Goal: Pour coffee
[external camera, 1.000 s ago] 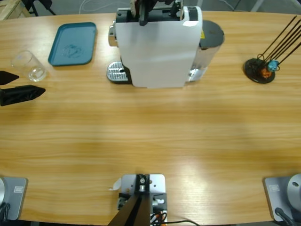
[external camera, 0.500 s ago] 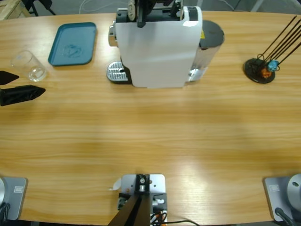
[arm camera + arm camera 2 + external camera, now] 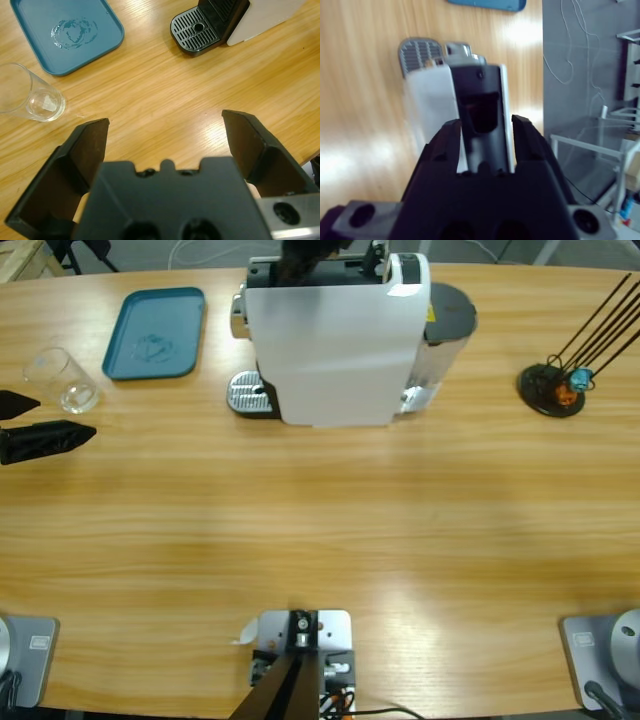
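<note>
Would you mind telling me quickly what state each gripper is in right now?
Left gripper: open, holding nothing, above bare table near the glass.
Right gripper: open, holding nothing, above the coffee machine.

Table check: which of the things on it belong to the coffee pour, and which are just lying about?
For the job:
- coffee machine, right gripper over its top
- its drip tray, nothing on it
- glass, by the open left gripper

Lying about:
- blue tray, bare
- black stand holding thin rods
</note>
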Controlling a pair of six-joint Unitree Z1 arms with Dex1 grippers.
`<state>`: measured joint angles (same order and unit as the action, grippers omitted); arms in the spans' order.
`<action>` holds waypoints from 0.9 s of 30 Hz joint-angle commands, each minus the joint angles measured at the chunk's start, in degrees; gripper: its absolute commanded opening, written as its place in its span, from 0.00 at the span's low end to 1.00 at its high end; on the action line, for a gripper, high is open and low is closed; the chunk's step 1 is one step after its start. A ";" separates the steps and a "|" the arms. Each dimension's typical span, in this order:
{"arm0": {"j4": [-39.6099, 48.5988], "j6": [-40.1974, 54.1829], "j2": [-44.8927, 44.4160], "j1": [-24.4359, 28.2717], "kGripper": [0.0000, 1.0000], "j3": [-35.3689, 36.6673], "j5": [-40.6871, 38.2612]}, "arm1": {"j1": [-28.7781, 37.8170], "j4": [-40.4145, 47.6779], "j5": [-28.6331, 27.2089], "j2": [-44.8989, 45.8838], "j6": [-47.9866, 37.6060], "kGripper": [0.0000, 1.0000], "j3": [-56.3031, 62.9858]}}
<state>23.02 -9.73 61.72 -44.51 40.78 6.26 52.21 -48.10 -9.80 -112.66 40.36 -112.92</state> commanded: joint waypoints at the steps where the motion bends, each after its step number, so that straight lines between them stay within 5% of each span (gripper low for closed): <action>1: -0.61 0.32 0.49 -0.58 0.97 -2.29 0.94 | 2.02 -2.39 11.75 11.16 -8.37 0.97 -1.11; 3: -0.61 0.32 0.35 -0.58 0.97 -2.29 0.94 | 2.02 -2.98 14.08 15.47 -9.32 0.67 -0.73; 5: -0.61 0.30 0.38 -0.58 0.97 -2.29 0.94 | 1.98 -4.80 14.68 19.05 -9.44 0.06 -0.52; 6: -0.61 0.29 0.42 -0.58 0.97 -2.29 0.94 | 1.58 -5.13 14.28 20.83 -9.55 0.00 0.31; 12: -0.66 0.32 0.77 -0.58 0.97 -2.20 0.94 | -1.50 -0.68 2.69 27.51 -16.37 0.00 12.88; 19: -0.66 0.32 0.68 -0.58 0.97 -2.23 0.94 | -2.20 28.11 -13.65 27.79 -25.74 0.00 33.09; 27: -0.64 0.23 0.52 -0.58 0.97 -2.29 0.94 | -2.20 33.33 -20.88 20.69 -26.30 0.00 33.64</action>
<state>23.02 -9.73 61.72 -44.53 40.58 6.30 50.65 -17.78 -26.58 -85.70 14.90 -81.73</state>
